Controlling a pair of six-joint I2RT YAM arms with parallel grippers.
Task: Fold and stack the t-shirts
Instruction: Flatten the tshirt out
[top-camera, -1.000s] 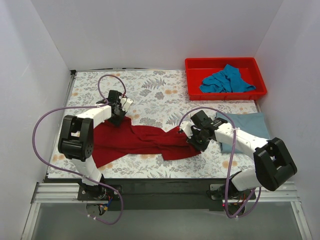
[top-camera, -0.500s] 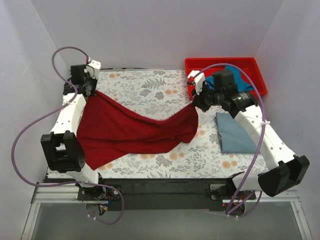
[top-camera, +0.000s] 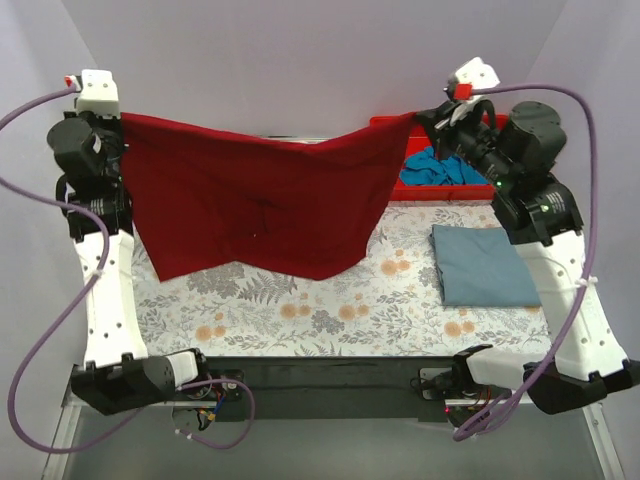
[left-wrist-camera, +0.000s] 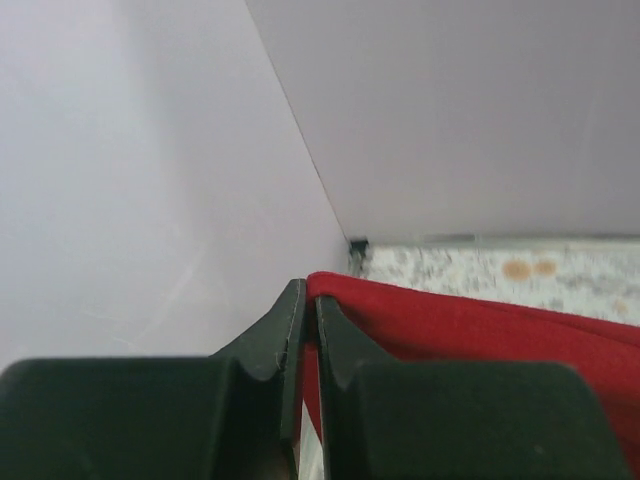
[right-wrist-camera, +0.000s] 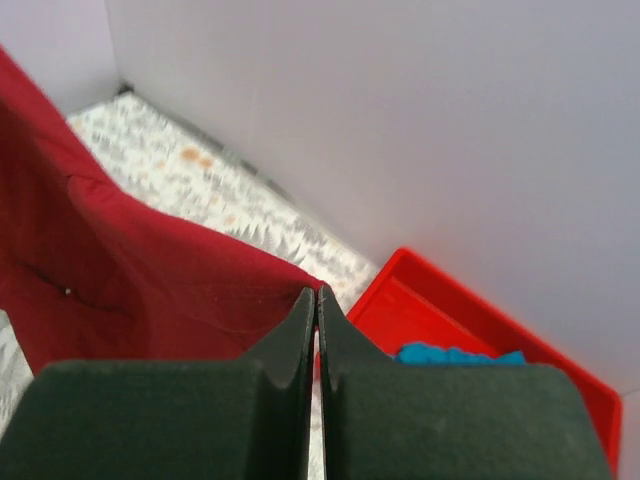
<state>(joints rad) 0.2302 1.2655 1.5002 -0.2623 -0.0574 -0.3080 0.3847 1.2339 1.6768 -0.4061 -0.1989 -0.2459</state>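
A: Where is the dark red t-shirt?
B: Hanging spread above the bench — left jaws and right jaws each pinched closed on a top corner, likely so it drapes flat for folding. The grey-blue t-shirt lies folded at the right.

I see a soft, matt cloth dark red t-shirt, a smooth matt cloth grey-blue t-shirt, a slightly shiny plastic red bin, and a matt floral-printed table cover.

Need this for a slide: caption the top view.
Left gripper and right gripper hold the red t-shirt stretched above the table.
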